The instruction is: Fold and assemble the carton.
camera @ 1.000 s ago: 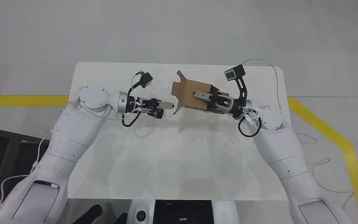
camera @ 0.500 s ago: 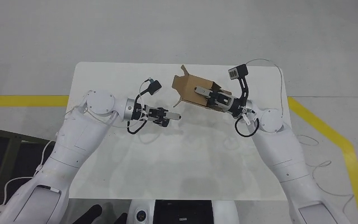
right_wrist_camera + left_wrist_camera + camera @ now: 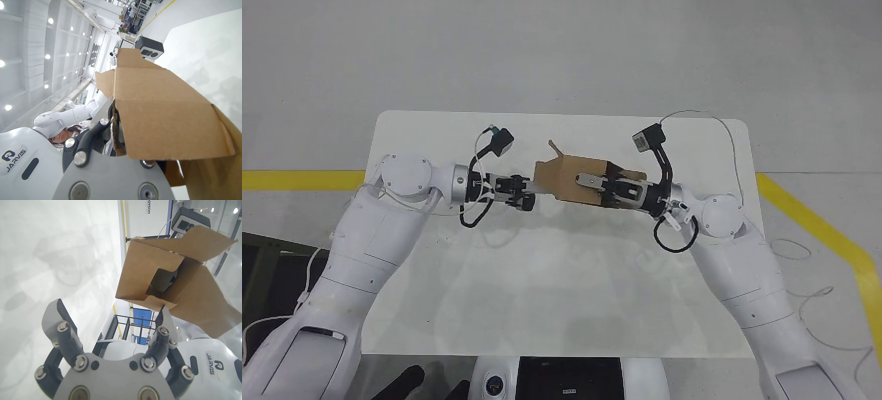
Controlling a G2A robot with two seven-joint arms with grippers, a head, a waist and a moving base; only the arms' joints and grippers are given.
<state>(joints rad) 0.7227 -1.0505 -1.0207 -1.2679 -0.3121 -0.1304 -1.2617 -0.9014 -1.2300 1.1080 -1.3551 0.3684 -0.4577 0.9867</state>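
Where the left gripper (image 3: 530, 188) spreads its black pads (image 3: 65, 313) wide over the glossy white table (image 3: 442, 300), the brown corrugated carton (image 3: 564, 176) sits just beside one fingertip. It is boxy with flaps splayed, held over the table's middle, one wall pinched by the right gripper (image 3: 588, 182).

In the right wrist view the carton (image 3: 160, 113) ran off the picture's edge and covered the fingertips of the right gripper (image 3: 592, 183), which was clamped on the carton's wall. In the left wrist view a dark shape (image 3: 166, 281) inside the carton's open end was too shadowed to identify. One long flap (image 3: 213, 306) was cut off by the frame. Whether the spread left gripper (image 3: 111, 308) touched the carton's corner could not be told.
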